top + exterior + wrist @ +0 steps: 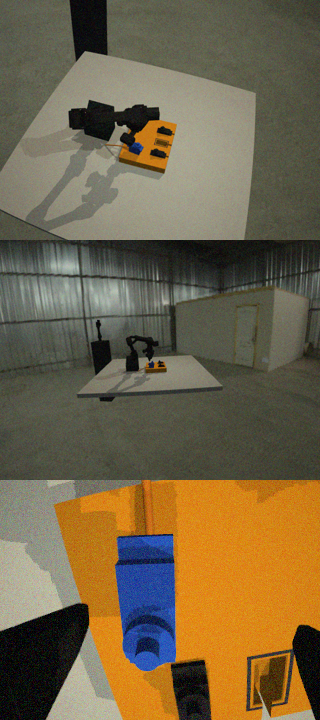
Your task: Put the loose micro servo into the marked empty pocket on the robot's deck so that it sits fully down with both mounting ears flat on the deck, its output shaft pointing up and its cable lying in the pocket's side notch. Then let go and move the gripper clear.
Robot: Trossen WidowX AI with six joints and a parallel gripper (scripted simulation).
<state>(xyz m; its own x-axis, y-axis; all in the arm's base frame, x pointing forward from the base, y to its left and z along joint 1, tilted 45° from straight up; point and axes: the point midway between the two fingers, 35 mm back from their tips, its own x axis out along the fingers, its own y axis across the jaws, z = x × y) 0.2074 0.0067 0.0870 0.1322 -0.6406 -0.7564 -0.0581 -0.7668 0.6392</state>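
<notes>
From the top view, the orange deck (144, 157) lies on the white table (201, 129), just in front of the arm's base. The blue servo (135, 148) rests on the deck's near-left part, not in any pocket, its orange cable (113, 145) trailing off the deck's edge toward the base. The marked pocket (161, 142) sits between two black servos (164, 130) already seated, so the blue one likely has to be lifted and carried across to it. The gripper (127, 138) hangs just beside the servo, probably lining up for the pick.

The exterior view shows the arm bent over, with the gripper (149, 355) pointing down above the servo (151, 364) and apart from it.

At the wrist, the servo (147, 596) lies below and between the two dark fingers, nearer the left one, with its round shaft end toward the camera's lower edge and the cable (146, 487) running away. The pocket (270, 682) shows near the right finger. The fingers stand almost fully spread and hold nothing; neither touches the servo.
</notes>
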